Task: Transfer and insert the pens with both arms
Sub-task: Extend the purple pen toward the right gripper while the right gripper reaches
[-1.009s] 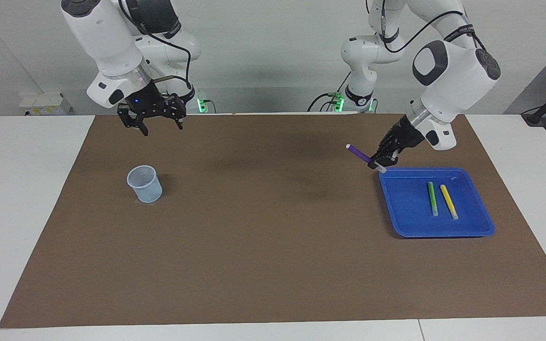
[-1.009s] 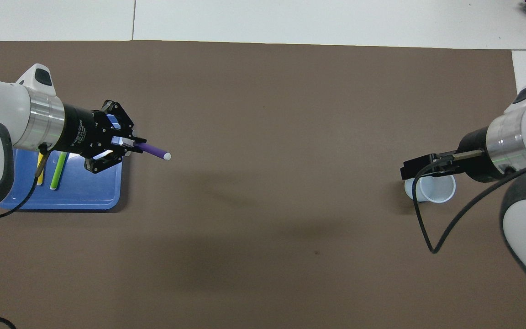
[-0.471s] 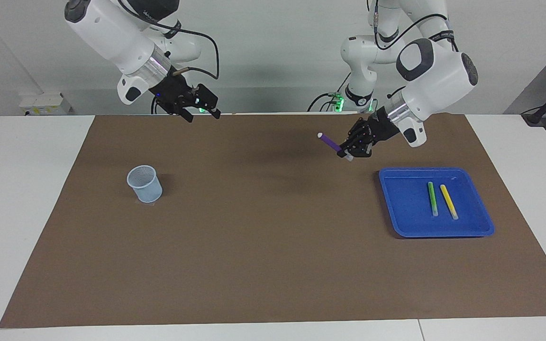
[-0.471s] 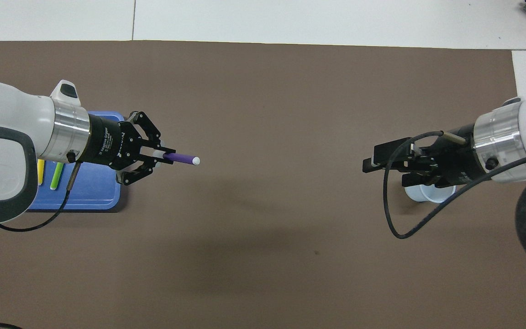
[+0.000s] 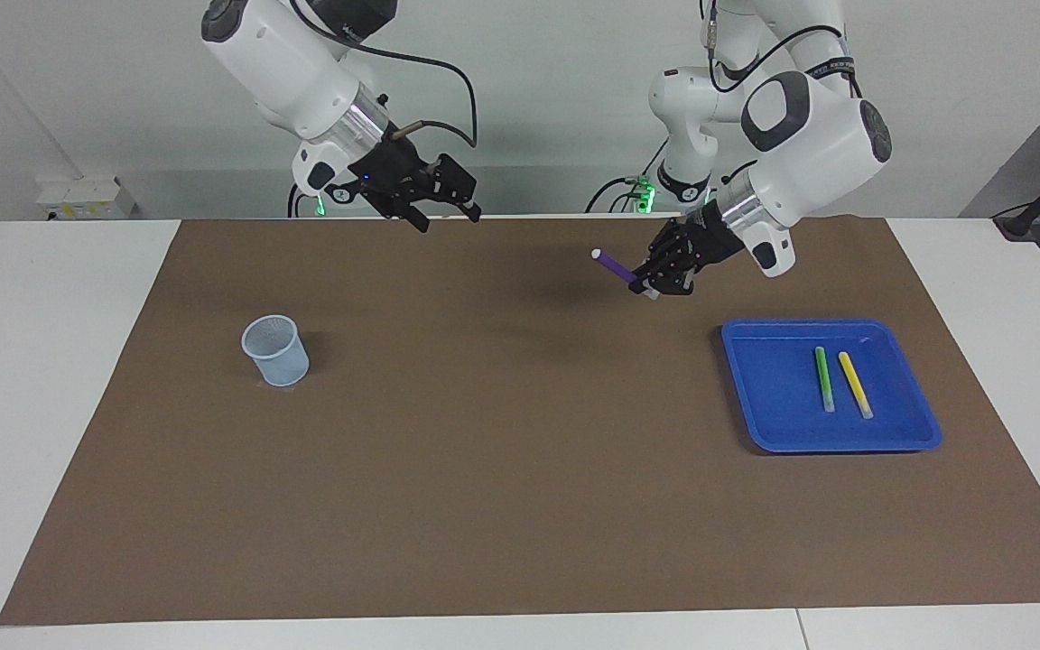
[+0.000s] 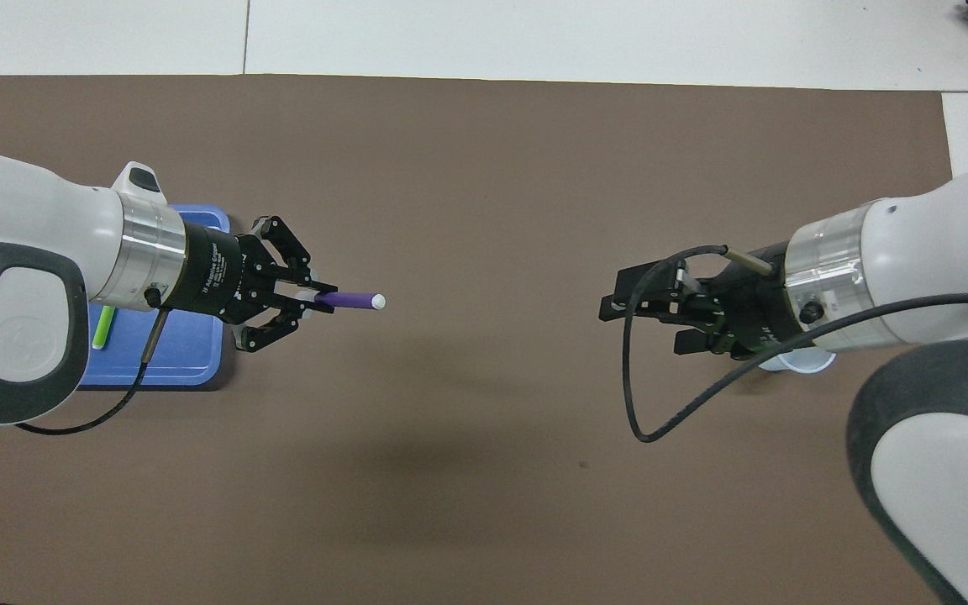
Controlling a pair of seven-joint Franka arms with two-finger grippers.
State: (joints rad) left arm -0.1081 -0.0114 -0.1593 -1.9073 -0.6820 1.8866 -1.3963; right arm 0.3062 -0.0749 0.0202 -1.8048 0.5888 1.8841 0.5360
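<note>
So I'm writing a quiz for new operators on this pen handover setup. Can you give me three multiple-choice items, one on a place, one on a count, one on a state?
1. Where do the green pen and the yellow pen lie?
A. In the blue tray
B. In the mesh cup
C. On the bare brown mat

2. How many pens show in all?
A. Two
B. Three
C. Four

3. What is the state of the left hand?
A. Open and empty
B. Shut on the purple pen
C. Shut on the green pen

Answers:
1 A: both lie side by side inside the tray.
2 B: two in the tray, one purple in the air.
3 B: its fingertips clamp the purple pen over the mat, pale tip toward the open right hand.
</note>
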